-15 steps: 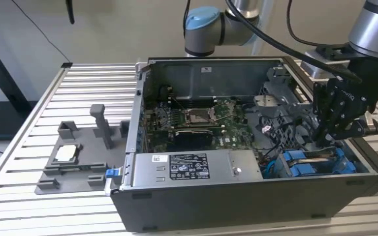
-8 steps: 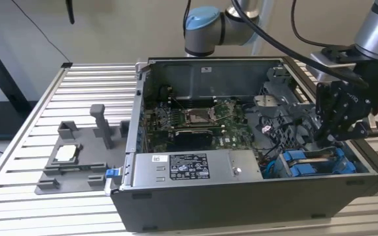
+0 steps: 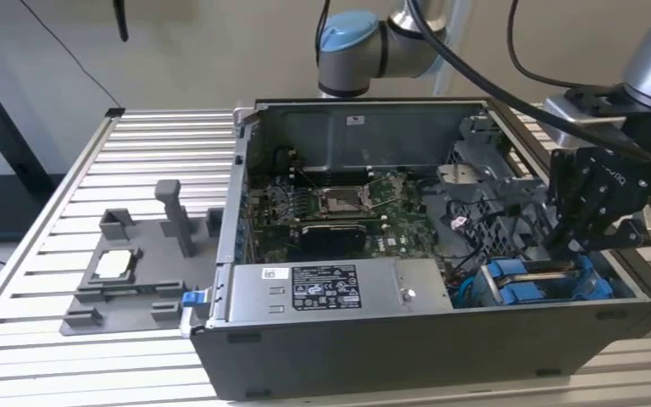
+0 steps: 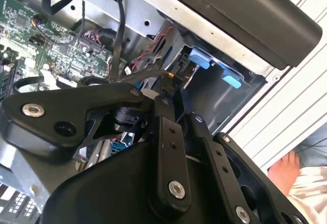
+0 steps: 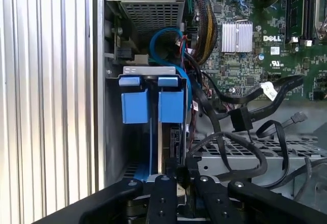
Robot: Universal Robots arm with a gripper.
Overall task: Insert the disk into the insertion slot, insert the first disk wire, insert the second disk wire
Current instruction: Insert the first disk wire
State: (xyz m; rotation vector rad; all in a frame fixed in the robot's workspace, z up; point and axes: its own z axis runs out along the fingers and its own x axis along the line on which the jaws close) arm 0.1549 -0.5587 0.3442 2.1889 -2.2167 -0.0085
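Observation:
The disk [image 3: 542,284] sits edge-up in the insertion slot [image 5: 148,71] at the open computer case's front corner, on the exterior view's right. Its blue end tabs [image 5: 153,106] stand side by side at the slot's mouth and also show in the second wrist view [image 4: 200,58]. My gripper [image 3: 572,244] hangs directly over the disk's inner end. Its fingertips [image 5: 176,173] are drawn together on the end of a black disk wire [image 4: 148,73], just above the disk's edge. The connector itself is mostly hidden by the fingers.
Loose black cables [image 5: 255,111] lie over the drive cage beside the slot. The green motherboard [image 3: 337,212] and grey power-supply box [image 3: 325,292] fill the case. A grey fixture [image 3: 133,271] sits on the slatted table [image 3: 31,339]. A person's bare foot rests outside the case.

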